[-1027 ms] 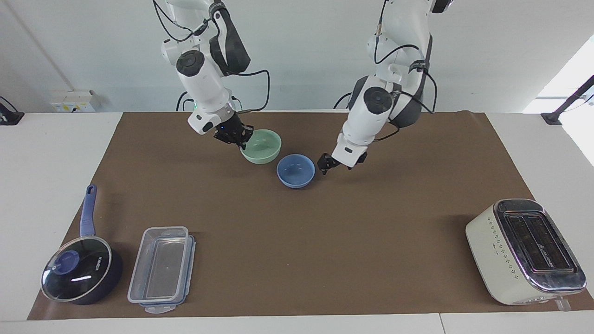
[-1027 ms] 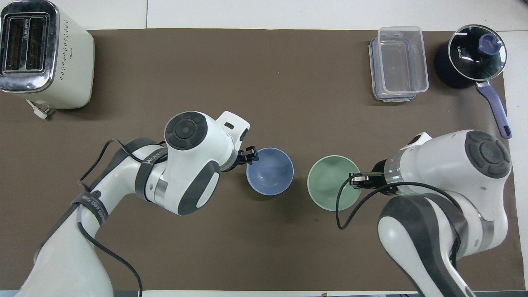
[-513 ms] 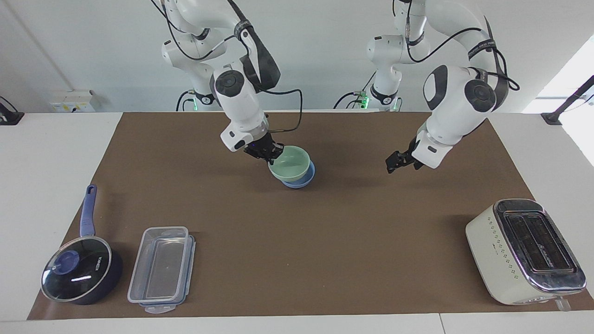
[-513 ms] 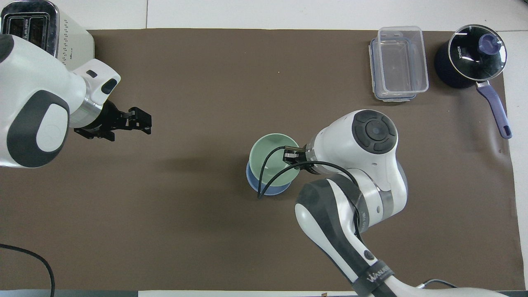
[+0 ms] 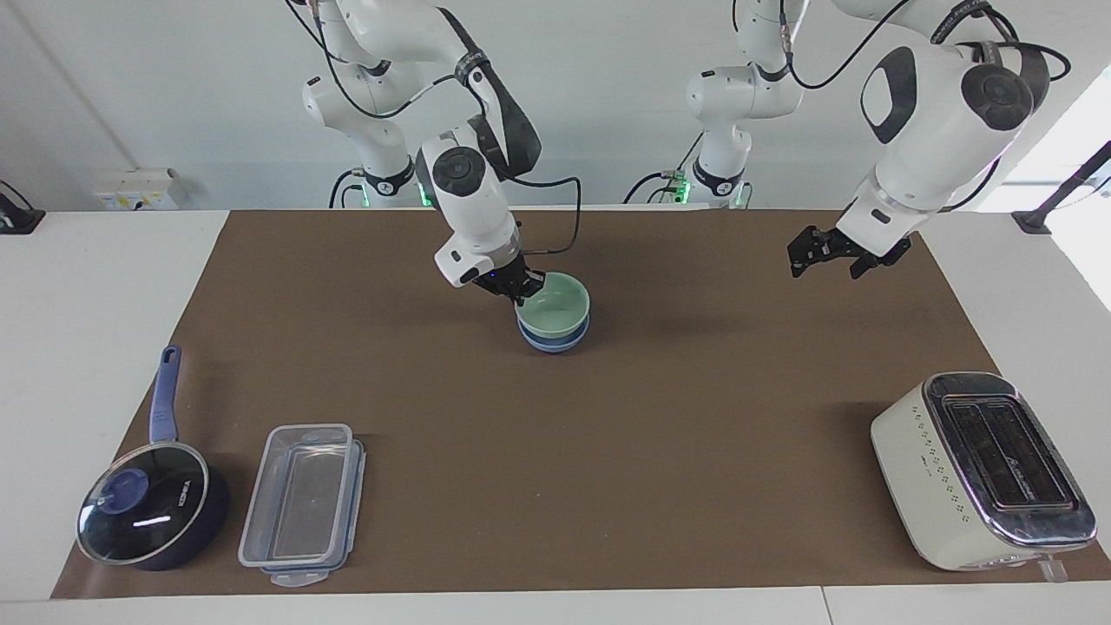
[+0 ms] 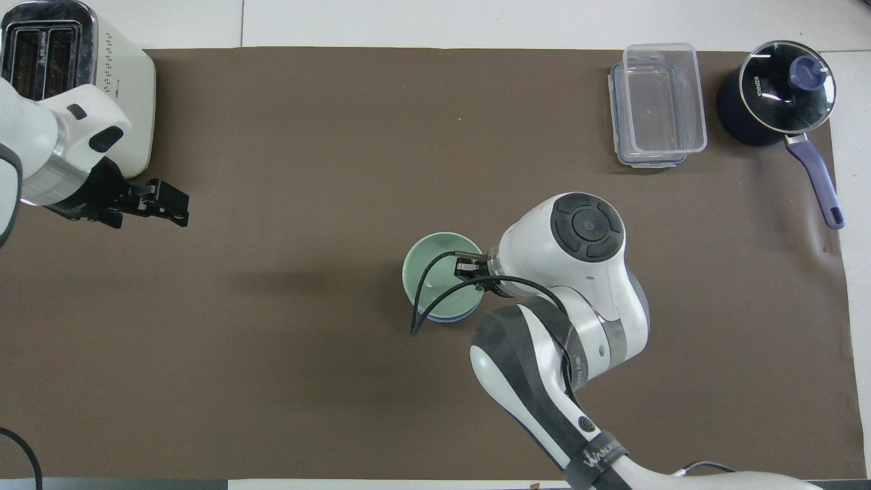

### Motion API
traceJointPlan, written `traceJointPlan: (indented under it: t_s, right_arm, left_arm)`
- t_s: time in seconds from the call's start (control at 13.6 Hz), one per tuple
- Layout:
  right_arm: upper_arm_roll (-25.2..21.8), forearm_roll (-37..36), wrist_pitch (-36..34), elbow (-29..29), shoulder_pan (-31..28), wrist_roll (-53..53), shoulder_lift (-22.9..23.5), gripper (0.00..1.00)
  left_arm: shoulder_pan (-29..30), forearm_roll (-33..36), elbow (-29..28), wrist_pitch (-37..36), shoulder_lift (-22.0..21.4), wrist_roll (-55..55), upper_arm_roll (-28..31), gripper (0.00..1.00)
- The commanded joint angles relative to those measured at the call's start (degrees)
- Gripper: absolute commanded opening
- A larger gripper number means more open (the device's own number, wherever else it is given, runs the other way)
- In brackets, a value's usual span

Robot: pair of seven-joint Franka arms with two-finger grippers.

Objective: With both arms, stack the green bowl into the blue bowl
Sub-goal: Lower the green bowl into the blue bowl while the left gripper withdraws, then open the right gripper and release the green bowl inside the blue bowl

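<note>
I count two bowls: the green bowl sits nested in the blue bowl mid-table. My right end effector pinches the green rim. My left end effector hangs spread over bare mat near the one toaster.

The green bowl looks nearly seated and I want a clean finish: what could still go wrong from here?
1. The right gripper grips the rim of the pale mint-green bowl, nested in the light periwinkle-blue bowl. Withdrawing before the fingers open could drag or tip both bowls.
2. The right arm's black cable hangs over the green bowl and might snag its rim.
3. The left gripper waits in the air toward the cream toaster, so nothing steadies the blue bowl.
</note>
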Motion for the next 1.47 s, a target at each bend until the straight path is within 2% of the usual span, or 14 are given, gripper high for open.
traceJointPlan:
  t_s: [0.0, 0.22, 0.73, 0.81, 0.88, 0.95, 1.17, 1.39]
  right_arm:
    - [0.1, 0.2, 4.4, -4.3, -0.1, -0.4, -1.8, 0.00]
    - [0.1, 0.2, 6.0, -5.1, 1.0, -0.9, -1.9, 0.00]
    - [0.1, 0.2, 4.5, -5.0, 1.0, -2.5, -2.0, 0.00]
    - [0.1, 0.2, 4.1, -5.0, 1.0, -2.5, -2.1, 0.17]
    - [0.2, 0.2, 4.0, -4.7, 1.1, -2.5, -2.0, 0.91]
    - [0.1, 0.2, 3.9, -4.5, 1.1, -2.4, -2.1, 1.00]
    - [-0.2, 0.2, 0.1, -3.7, -0.2, -2.6, -5.2, 1.00]
    - [-0.3, 0.1, -4.5, -3.7, -5.9, -5.3, -9.5, 1.00]
  left_arm:
    - [0.1, 1.4, -0.9, -1.6, -2.6, 1.7, 0.1, 1.00]
    - [0.1, 1.3, -1.2, -1.4, -2.7, 1.7, 0.1, 1.00]
    - [0.1, 2.2, -0.5, -2.2, -2.8, 1.7, 0.1, 1.00]
    - [0.1, 2.3, -0.2, -2.3, -2.8, 1.7, 0.1, 1.00]
    - [0.1, 2.3, -0.1, -2.3, -2.8, 1.7, 0.1, 1.00]
    - [0.1, 2.2, -0.1, -2.3, -2.8, 1.7, 0.1, 1.00]
    - [0.1, 2.1, -0.2, -2.1, -2.9, 1.3, 0.1, 1.00]
    - [0.1, 2.1, -0.2, -1.8, -2.9, 1.0, 0.1, 1.00]
